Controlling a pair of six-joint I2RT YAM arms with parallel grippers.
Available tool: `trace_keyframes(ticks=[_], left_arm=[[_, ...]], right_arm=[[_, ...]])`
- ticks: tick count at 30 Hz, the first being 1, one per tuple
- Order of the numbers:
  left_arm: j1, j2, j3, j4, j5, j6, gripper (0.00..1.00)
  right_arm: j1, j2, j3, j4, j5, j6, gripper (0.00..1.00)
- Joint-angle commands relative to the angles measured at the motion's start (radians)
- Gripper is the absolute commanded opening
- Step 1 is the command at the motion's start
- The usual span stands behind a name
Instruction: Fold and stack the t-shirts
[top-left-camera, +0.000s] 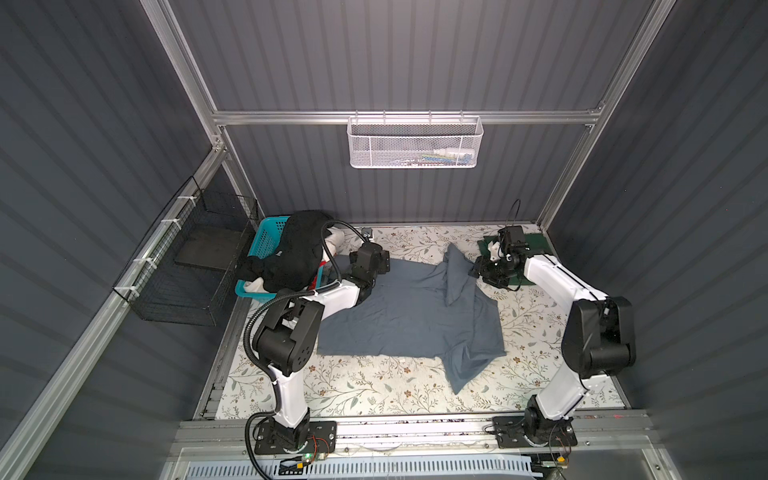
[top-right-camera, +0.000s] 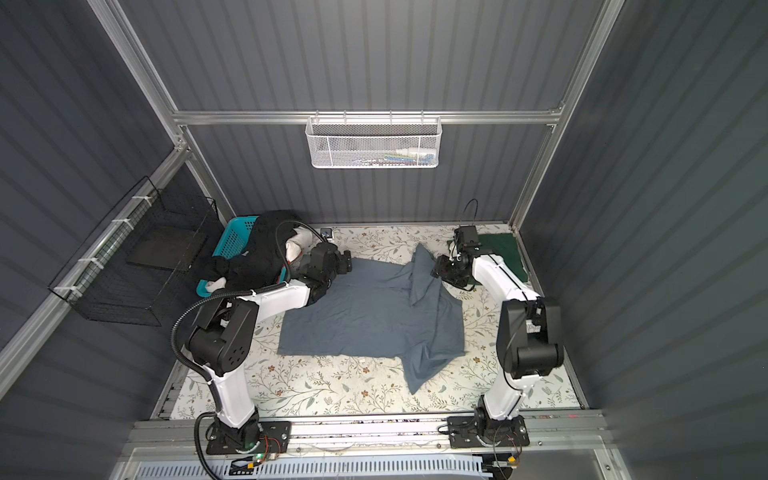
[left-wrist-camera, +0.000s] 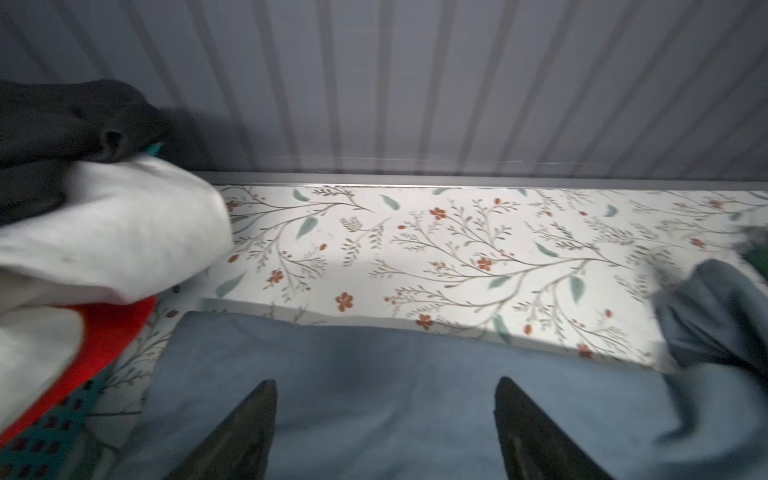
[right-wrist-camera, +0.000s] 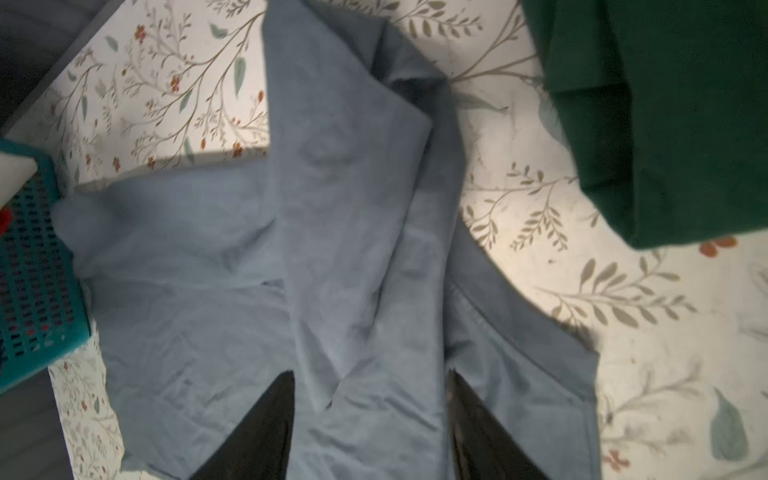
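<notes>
A slate blue-grey t-shirt (top-left-camera: 407, 316) (top-right-camera: 365, 320) lies spread on the floral table, with one ridge of cloth (top-left-camera: 455, 274) standing up at its far right. My left gripper (left-wrist-camera: 386, 381) (top-left-camera: 370, 259) hovers open over the shirt's far left edge (left-wrist-camera: 374, 407), next to the basket. My right gripper (right-wrist-camera: 370, 374) (top-left-camera: 476, 270) is open above the cloth beside that ridge, with the cloth (right-wrist-camera: 208, 291) lying slack under its fingers. A folded dark green t-shirt (top-left-camera: 536, 245) (right-wrist-camera: 665, 124) sits at the back right corner. Black (top-left-camera: 295, 249), white (left-wrist-camera: 116, 232) and red (left-wrist-camera: 112, 332) t-shirts are heaped in the basket.
The turquoise lattice basket (top-left-camera: 264, 241) (right-wrist-camera: 33, 270) stands at the back left, close to my left arm. A black wire rack (top-left-camera: 187, 270) hangs on the left wall and a white mesh basket (top-left-camera: 415, 143) on the back wall. Bare floral table (top-left-camera: 374, 386) shows along the front.
</notes>
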Motion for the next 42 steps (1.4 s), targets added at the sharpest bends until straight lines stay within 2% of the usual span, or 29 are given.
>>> trace_keyframes(ticks=[1,2,4,6,12,30,32,35,38,42], left_arm=[[-0.013,-0.025,-0.029,-0.036,0.1,-0.072,0.82],[-0.017,-0.024,-0.027,-0.046,0.109,-0.079,0.82],[-0.024,-0.026,-0.024,-0.074,0.115,-0.09,0.82],[-0.024,-0.035,-0.029,-0.091,0.106,-0.094,0.83],[-0.023,-0.063,-0.022,-0.142,0.083,-0.069,0.83],[-0.024,-0.086,-0.018,-0.19,0.06,-0.08,0.83],[-0.024,-0.086,-0.014,-0.195,0.053,-0.078,0.83],[-0.024,-0.09,-0.011,-0.204,0.047,-0.071,0.83],[-0.024,-0.091,-0.011,-0.213,0.037,-0.066,0.84],[-0.024,-0.091,-0.009,-0.215,0.029,-0.063,0.84]], right_arm=[[-0.017,0.077,0.064,0.052,-0.042,0.036,0.56],[-0.017,0.099,0.081,0.052,-0.045,0.037,0.55],[-0.017,0.148,0.115,0.057,-0.028,0.042,0.46],[-0.017,0.186,0.139,0.052,-0.008,0.042,0.43],[-0.017,0.221,0.159,0.095,0.01,0.04,0.42],[-0.01,0.375,0.315,0.053,0.013,0.03,0.38],[-0.01,0.39,0.323,0.059,0.011,0.034,0.33],[-0.009,0.393,0.333,0.062,0.025,0.039,0.14],[-0.009,0.375,0.33,0.073,0.047,0.036,0.01],[-0.01,0.344,0.327,0.066,0.077,0.027,0.0]])
